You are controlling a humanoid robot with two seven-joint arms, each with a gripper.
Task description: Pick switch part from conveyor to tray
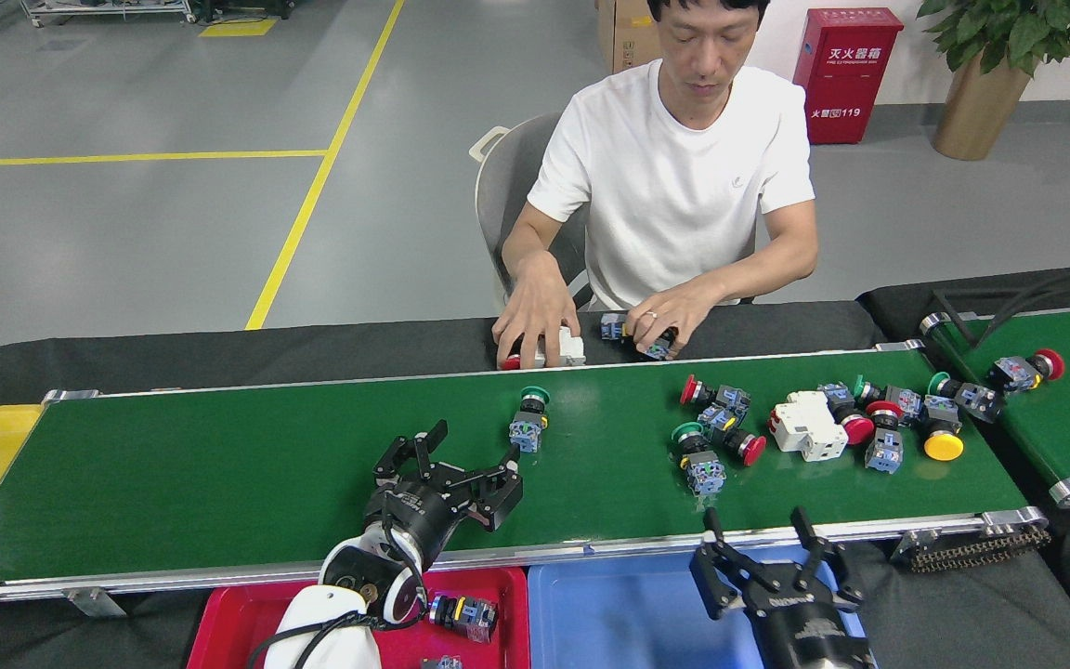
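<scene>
Now the left end effector [447, 460], fingers spread and empty, nears the green-capped switch part [528, 422] on the dark-green conveyor belt [219, 465]; next, straddle and clench

person [684, 177], red cabinet [841, 74], plant [990, 56]

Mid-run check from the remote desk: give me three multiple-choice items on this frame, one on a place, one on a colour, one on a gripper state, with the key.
1. Where does the lone green-capped switch lie?
A. on the conveyor, beyond the left gripper
B. in the blue tray
C. in the person's hand

2. What colour is the tray holding a switch part already?
A. yellow
B. blue
C. red

3. How are the right gripper fingers?
A. shut on a switch
B. spread open, empty
C. out of view

Key: 1 A, it sits alone on the belt just past the left gripper. 2 C, the part lies in the red tray. 3 B, its fingers stand apart over the blue tray with nothing between them.
</scene>
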